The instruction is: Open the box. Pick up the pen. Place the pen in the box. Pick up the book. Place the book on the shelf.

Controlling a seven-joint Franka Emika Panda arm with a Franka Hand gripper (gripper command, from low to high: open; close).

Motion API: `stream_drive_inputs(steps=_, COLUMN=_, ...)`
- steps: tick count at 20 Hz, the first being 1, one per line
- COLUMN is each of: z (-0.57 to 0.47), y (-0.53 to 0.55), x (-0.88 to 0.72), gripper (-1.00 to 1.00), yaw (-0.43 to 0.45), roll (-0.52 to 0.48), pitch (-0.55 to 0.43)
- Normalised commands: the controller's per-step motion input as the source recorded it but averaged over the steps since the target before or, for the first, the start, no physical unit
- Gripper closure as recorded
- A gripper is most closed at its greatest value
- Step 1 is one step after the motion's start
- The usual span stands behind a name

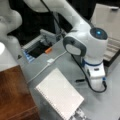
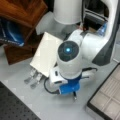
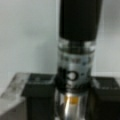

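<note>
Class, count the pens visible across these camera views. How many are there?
1. The pen sits between the fingers of the gripper in the wrist view; the arm may hide others.

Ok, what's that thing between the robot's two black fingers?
The black and silver pen; the wrist view shows it lying between the gripper's fingers.

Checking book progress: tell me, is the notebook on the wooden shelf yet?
No, the notebook lies on the grey table, beside the shelf.
</note>
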Motion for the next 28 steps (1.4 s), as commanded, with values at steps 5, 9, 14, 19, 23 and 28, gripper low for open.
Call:
stream_drive_inputs(steps=5, z=0.3, y=0.16, x=0.01, gripper=1.0, yaw=-0.177, roll=-0.066, pitch=0.108)
stream_drive_inputs(steps=9, z=0.23, y=0.16, x=0.03, gripper=1.0, yaw=-0.388, roll=-0.01, pitch=0.089)
stream_drive_inputs(steps=14, z=0.2, y=0.16, x=0.0, gripper=1.0, yaw=-0.581, roll=0.032, pitch=0.093)
stream_drive_inputs(steps=19, z=0.26, y=0.18, x=-0.03, gripper=1.0, yaw=-0.561, roll=0.205, pitch=0.113)
stream_drive_inputs(steps=23, z=0.32, y=0.2, x=-0.06, gripper=1.0, yaw=-0.443, roll=0.171, pitch=0.132)
stream_drive_inputs(steps=28, z=0.2, y=0.33, x=-0.09, gripper=1.0, yaw=-0.407, roll=0.065, pitch=0.096)
